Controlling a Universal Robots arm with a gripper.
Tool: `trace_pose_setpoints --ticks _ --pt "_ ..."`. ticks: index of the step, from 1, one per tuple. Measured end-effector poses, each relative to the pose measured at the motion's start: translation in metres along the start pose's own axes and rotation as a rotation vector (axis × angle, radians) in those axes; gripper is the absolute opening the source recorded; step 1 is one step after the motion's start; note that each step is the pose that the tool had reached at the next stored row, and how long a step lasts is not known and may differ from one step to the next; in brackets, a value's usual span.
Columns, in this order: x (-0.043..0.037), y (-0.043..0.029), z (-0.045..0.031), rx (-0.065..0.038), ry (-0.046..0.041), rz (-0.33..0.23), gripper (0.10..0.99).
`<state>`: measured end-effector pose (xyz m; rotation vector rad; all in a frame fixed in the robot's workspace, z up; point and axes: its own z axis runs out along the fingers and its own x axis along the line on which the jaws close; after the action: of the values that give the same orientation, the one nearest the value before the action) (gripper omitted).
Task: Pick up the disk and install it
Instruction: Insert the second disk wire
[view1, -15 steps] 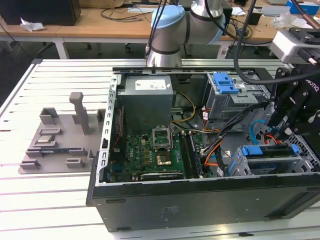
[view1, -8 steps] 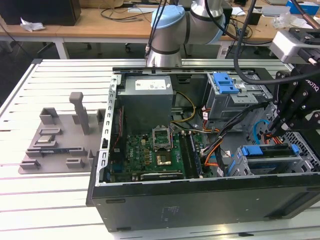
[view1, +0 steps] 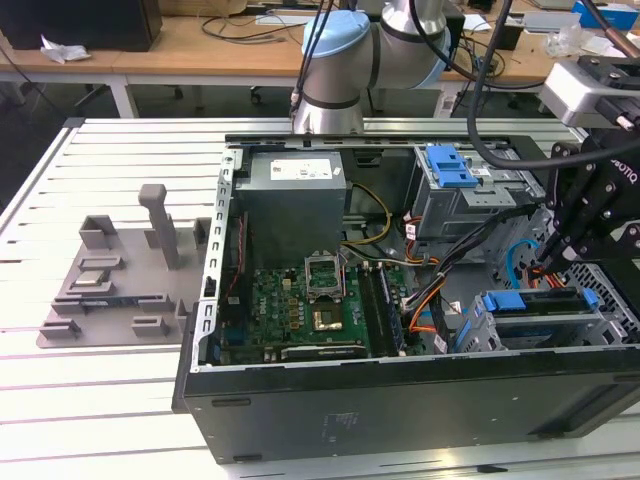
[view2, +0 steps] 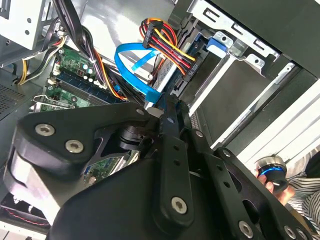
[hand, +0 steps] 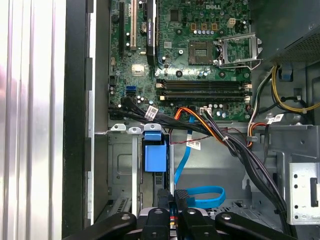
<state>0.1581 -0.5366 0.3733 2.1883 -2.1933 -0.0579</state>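
Observation:
The disk (view1: 545, 320), silver with a blue bracket around it, stands on edge in the drive cage at the open computer case's (view1: 400, 400) corner on the exterior view's right. My black gripper (view1: 548, 262) hangs just above the disk's end that faces away from the motherboard, and its fingers look shut with nothing seen between them. In the first wrist view the fingertips (hand: 165, 197) sit close together right beside a blue plastic tab (hand: 153, 155) in the cage slot. In the second wrist view the gripper (view2: 167, 107) is next to a blue flat cable (view2: 135, 67).
A grey power-supply box (view1: 295, 190) and the green motherboard (view1: 300, 310) fill the case's middle. A ribbed blue latch (view1: 450, 165) tops the upper bay. Bundled cables (view1: 440, 285) cross beside the cage. A grey fixture tray (view1: 110, 270) lies outside the case. A person's hand (view2: 280, 187) holds a round knob.

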Motion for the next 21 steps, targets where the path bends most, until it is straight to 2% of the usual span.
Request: trace_pose_setpoints --ticks 8,13,21 --pt "0.0002 -0.0001 0.0019 0.0 -0.0002 0.0 0.161" --pt "0.0002 -0.0005 0.0088 0.0 0.0002 0.0 0.161" --pt "0.0002 -0.0009 0.0157 0.0 0.0 0.0 0.161"
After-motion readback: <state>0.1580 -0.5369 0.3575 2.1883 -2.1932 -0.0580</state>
